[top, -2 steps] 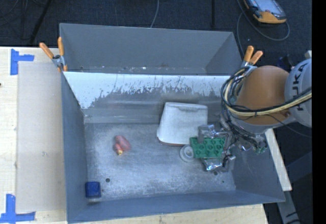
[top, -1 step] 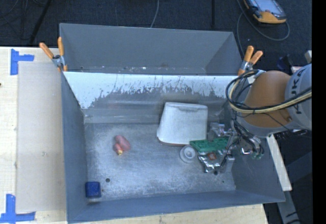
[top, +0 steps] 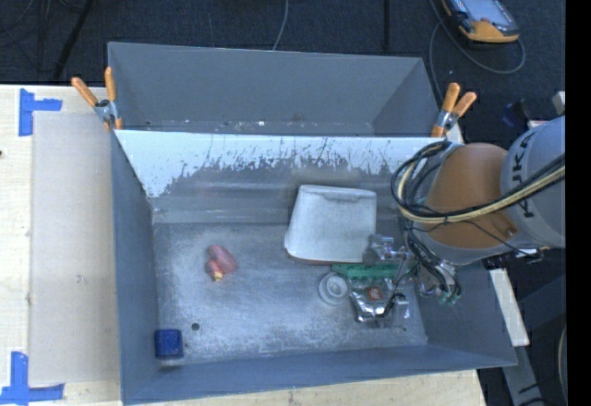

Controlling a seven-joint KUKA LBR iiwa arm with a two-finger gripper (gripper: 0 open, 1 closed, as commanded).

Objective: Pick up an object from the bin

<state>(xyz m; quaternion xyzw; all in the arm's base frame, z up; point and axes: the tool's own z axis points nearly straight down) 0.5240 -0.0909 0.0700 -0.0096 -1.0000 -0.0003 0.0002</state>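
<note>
1. Grey sheet metal is forming the bin [top: 129,238], and its floor is showing pale scuffs and speckles.
2. The arm [top: 545,183] is reaching in over the bin's right edge, with an orange cover [top: 471,192] sitting on its wrist and yellow and black cables [top: 416,183] looping round that cover.
3. The gripper [top: 377,303] is hanging low over the floor near the bin's front right corner and pointing downward, with a green board [top: 355,273] sitting just above its shiny metal tip.
4. Whether the gripper is spread or pressed together cannot be told, because its bright metal parts are blending into one another.
5. A round pale cap [top: 332,288] is lying on the floor just beside the gripper, on the side toward the bin's left edge. It cannot be told whether the two are touching.
6. A white square lid [top: 328,224] is lying a little tilted behind the cap, about midway along the bin and nearer its back wall, and the gripper's upper parts are overlapping its front right corner.
7. A pink stubby thing [top: 220,261] is lying left of the floor's middle, well apart from the gripper.
8. A blue block [top: 167,342] is sitting in the bin's front left corner, near the left wall.
</note>
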